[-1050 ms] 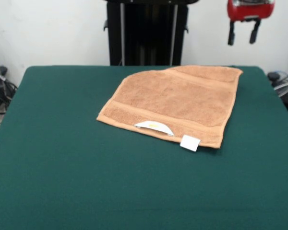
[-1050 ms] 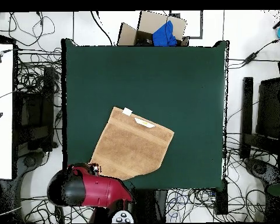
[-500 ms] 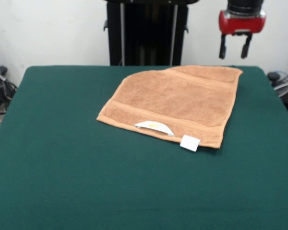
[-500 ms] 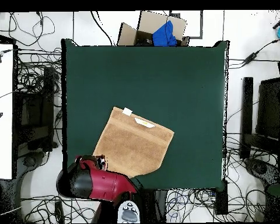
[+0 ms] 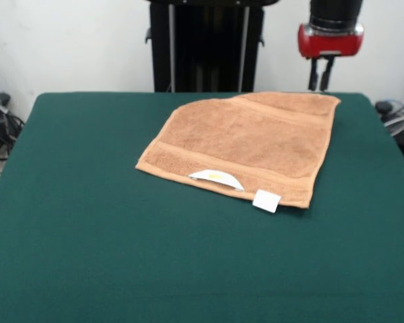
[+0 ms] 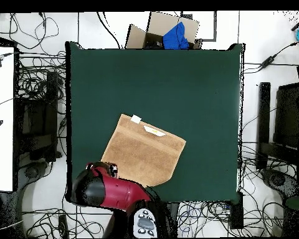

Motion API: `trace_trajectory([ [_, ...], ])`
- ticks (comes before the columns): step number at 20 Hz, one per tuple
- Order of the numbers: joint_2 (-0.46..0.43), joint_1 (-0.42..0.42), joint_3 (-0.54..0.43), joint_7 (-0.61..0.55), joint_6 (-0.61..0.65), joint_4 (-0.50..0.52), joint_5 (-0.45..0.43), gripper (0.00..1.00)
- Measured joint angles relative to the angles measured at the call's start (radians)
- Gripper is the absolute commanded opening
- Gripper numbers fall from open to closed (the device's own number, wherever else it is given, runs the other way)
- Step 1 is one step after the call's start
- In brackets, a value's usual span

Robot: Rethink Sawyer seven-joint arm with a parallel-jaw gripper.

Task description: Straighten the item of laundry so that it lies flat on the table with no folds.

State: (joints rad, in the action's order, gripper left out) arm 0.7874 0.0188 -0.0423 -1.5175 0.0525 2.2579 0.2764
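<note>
Towel (image 5: 246, 146) lies right of centre on the table (image 5: 87, 235), far corner folded over, white tag (image 5: 266, 200) at its near edge. Gripper (image 5: 321, 84) hangs upper right above the other far corner, fingers close together, holding nothing.

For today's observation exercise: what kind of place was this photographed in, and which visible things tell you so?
Most likely a robotics lab. A red and black arm's gripper hangs over a green-covered table holding only an orange-brown towel, and cables sprawl across the floor around it.
</note>
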Motion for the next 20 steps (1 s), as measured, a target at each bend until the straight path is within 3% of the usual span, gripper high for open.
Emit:
trace_trajectory([
  [20,-0.022,-0.053,0.028,0.000,-0.028,-0.071,-0.040,0.00],
])
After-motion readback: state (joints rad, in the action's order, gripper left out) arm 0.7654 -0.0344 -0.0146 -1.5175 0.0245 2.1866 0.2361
